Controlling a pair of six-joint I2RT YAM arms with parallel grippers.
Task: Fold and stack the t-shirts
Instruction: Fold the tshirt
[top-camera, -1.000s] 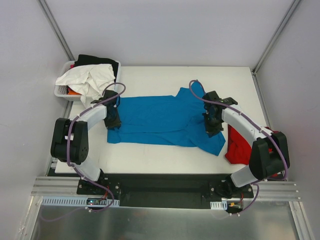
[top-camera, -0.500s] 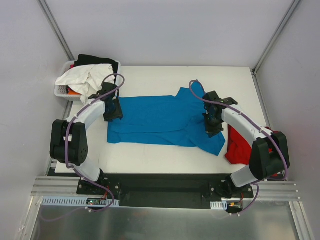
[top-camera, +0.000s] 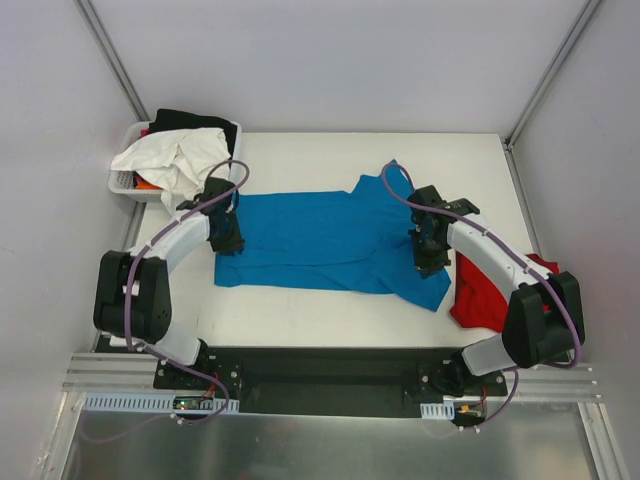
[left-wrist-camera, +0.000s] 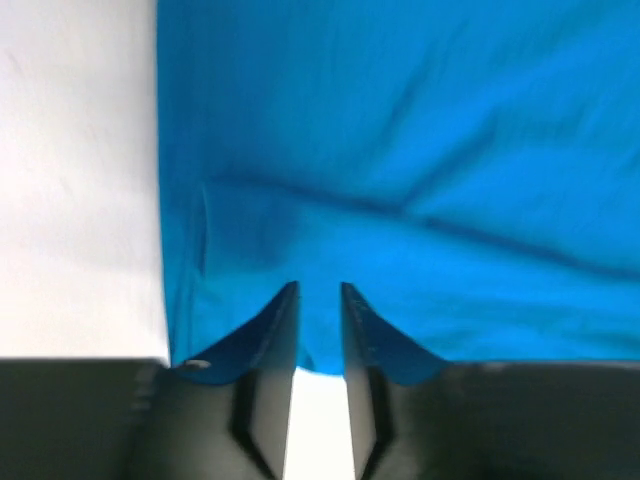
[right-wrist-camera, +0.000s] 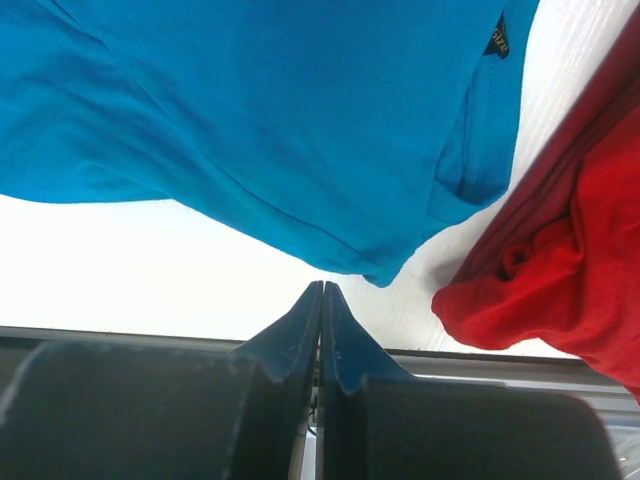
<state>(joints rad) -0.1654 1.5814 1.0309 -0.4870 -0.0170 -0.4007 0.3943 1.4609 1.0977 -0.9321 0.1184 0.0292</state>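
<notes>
The turquoise t-shirt (top-camera: 320, 235) lies spread flat across the middle of the table, its hem to the left. My left gripper (top-camera: 230, 240) moves just above that hem. In the left wrist view its jaws (left-wrist-camera: 320, 288) stand a narrow gap apart, with the turquoise cloth (left-wrist-camera: 400, 150) lying flat below the tips. My right gripper (top-camera: 428, 262) is over the shirt's right end. Its tips (right-wrist-camera: 322, 285) are shut with nothing between them, just off the turquoise edge (right-wrist-camera: 280, 100). The red t-shirt (top-camera: 480, 295) lies crumpled at the table's right edge, red folds (right-wrist-camera: 570, 260) beside the right gripper.
A white basket (top-camera: 122, 184) stands at the table's far left corner, with a white garment (top-camera: 175, 155) and a black garment (top-camera: 190, 120) piled in it. Bare white table (top-camera: 300, 300) runs in front of the turquoise shirt, ending at the black rail by the arm bases.
My left gripper moved toward the far end of the hem with wider jaws, then came back nearer and narrowed them. The right arm has barely moved.
</notes>
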